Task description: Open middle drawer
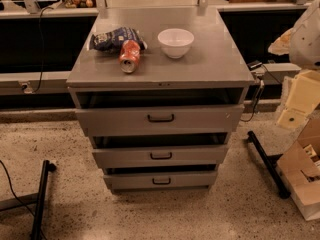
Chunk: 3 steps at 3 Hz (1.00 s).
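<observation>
The grey metal cabinet (210, 59) stands in the middle of the camera view with three drawers stacked. The middle drawer (200, 156) has a medium-height grey front and a small black loop handle (161, 155) at its centre. A dark gap shows above its front. Above it is the tallest drawer (210, 119) with the widest handle; below it is the smallest drawer (195, 180). My gripper (295, 109), cream-coloured, hangs at the right edge of the view, right of the cabinet and well apart from the handles.
On the cabinet top lie a blue chip bag (116, 38), a red can (130, 56) on its side and a white bowl (175, 42). A cardboard box (305, 179) and a black floor bar (267, 164) are at the right. A black stand (40, 199) is at the left.
</observation>
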### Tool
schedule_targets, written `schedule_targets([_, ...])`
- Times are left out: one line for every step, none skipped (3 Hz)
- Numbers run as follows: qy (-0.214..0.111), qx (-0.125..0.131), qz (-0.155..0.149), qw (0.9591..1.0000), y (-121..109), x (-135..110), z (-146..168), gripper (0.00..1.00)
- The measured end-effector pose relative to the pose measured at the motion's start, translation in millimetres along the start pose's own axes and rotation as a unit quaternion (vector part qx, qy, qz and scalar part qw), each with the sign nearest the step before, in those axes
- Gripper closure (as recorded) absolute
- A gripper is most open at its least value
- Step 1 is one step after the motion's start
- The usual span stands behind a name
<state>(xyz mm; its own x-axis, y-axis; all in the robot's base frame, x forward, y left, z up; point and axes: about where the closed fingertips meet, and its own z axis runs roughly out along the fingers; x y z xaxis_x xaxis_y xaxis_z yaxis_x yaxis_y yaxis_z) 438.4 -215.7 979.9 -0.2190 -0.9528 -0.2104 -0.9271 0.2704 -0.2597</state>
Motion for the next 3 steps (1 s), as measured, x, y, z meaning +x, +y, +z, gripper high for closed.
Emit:
schedule_targets([0.000,0.000,0.000,1.0000,0,0,0,0.00])
schedule_targets([0.004,-0.019,0.013,0.9997,-8,2,20,0.00])
schedule_targets([0.000,-0.046,0.035,0.9983,-5,-1,77,0.00])
